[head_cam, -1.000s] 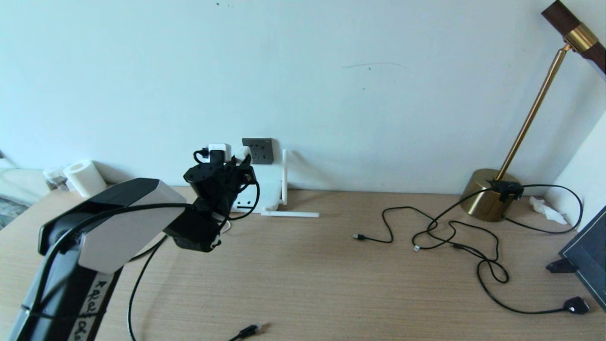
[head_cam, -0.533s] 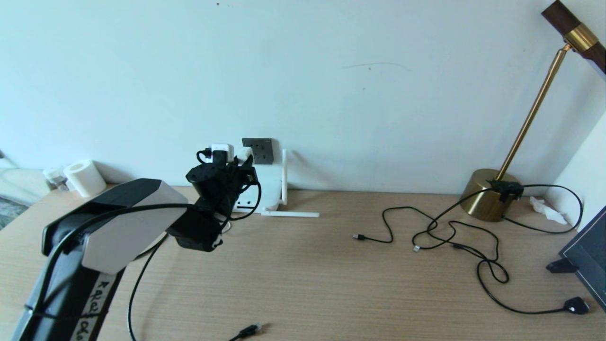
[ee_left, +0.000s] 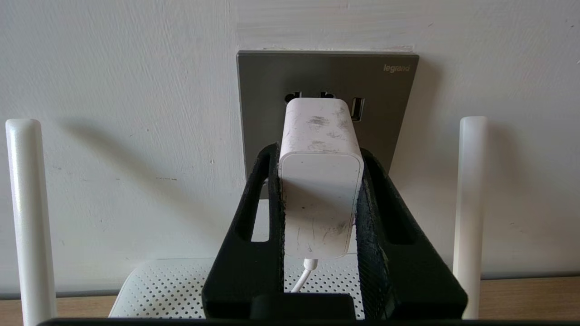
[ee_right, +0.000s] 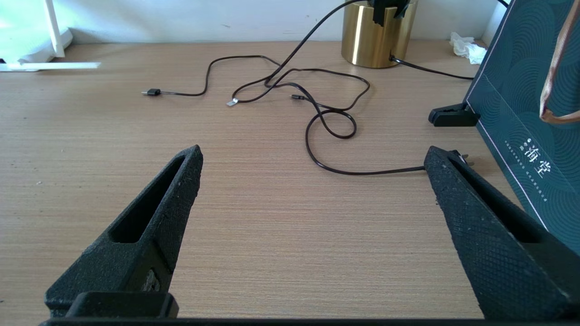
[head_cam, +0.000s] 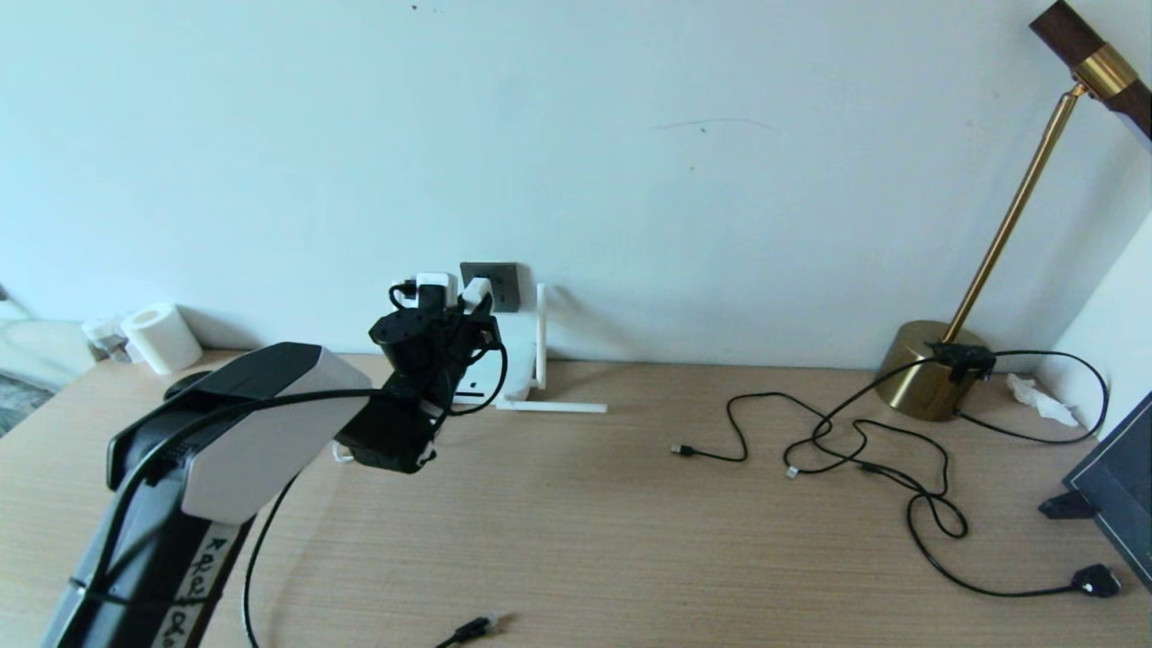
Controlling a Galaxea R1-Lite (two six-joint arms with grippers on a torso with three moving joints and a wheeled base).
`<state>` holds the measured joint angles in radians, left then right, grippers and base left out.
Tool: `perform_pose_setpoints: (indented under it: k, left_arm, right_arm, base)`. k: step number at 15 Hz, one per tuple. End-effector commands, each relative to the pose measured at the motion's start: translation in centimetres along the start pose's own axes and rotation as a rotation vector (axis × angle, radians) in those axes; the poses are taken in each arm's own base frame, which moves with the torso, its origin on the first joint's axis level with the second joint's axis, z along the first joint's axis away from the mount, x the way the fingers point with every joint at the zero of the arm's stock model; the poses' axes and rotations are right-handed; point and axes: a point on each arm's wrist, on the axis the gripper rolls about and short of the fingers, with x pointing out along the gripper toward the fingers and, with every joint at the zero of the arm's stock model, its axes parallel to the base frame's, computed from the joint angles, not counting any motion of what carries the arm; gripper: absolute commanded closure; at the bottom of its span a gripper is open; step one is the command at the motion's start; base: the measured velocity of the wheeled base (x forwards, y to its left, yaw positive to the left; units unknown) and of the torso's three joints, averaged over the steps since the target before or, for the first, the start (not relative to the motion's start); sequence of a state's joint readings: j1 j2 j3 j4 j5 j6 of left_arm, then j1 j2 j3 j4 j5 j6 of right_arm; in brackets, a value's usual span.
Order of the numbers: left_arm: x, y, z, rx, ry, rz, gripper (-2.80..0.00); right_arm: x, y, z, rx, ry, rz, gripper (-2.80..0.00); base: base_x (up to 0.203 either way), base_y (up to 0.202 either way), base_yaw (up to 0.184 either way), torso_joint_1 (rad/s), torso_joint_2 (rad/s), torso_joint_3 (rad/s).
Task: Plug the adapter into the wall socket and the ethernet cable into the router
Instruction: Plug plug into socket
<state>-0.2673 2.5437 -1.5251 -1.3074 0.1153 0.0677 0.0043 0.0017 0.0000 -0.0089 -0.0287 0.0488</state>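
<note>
Since the earlier frames the left gripper (head_cam: 454, 300) had been carried rightward and nearer the wall, so that the adapter (ee_left: 321, 181) was brought in front of the wall socket (ee_left: 389, 108) in the upper middle of the left wrist frame. Its two black fingers (ee_left: 267, 194) were seen pressed against the adapter's sides, pinching it, with the thin white cord hanging from its lower end. Whether the adapter's front was touching the socket face could not be told; it was seen overlapping the upper holes. One antenna (ee_left: 25, 217) was seen on each side of the gripper, two in all in that view, with open wall between each and the fingers. The router (ee_left: 172, 290) lay low in that frame, below the adapter. In the head view the ethernet cable (head_cam: 472, 627) was seen at the bottom edge, centre left, on the table (head_cam: 630, 540), well apart from the router. The right gripper (ee_right: 312, 154) was held spread wide over bare table, with one tangle of thin black cords (ee_right: 317, 104) beyond it and one brass lamp base (ee_right: 374, 34) at the upper right
</note>
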Motion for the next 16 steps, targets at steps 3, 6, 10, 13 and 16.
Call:
perform_pose_setpoints:
  k: [3, 6, 10, 13, 16]
  left_arm:
    - [0.42, -0.2, -0.35, 0.0, -0.009, 0.002, 0.0]
    - [0.59, -0.38, -0.4, -0.002, -0.013, 0.001, 0.0]
    - [0.61, -0.55, -0.66, -0.003, -0.011, 0.001, 0.0]
    - [0.58, -0.48, -0.11, -0.004, -0.018, 0.011, 0.0]
    - [0.24, -0.43, 0.04, -0.002, -0.008, 0.012, 0.0]
  right_arm:
    - [0.0, 0.0, 0.0, 0.0, 0.0, 0.0, -2.8]
    - [0.0, 0.0, 0.0, 0.0, 0.0, 0.0, -2.8]
    - [0.0, 0.0, 0.0, 0.0, 0.0, 0.0, -2.8]
    - [0.0, 0.0, 0.0, 0.0, 0.0, 0.0, -2.8]
    - [0.0, 0.0, 0.0, 0.0, 0.0, 0.0, -2.8]
  base:
    - [0.0, 0.0, 0.0, 0.0, 0.0, 0.0]
    - [0.0, 0.0, 0.0, 0.0, 0.0, 0.0]
    - [0.0, 0.0, 0.0, 0.0, 0.0, 0.0]
    - [0.0, 0.0, 0.0, 0.0, 0.0, 0.0]
    - [0.0, 0.0, 0.0, 0.0, 0.0, 0.0]
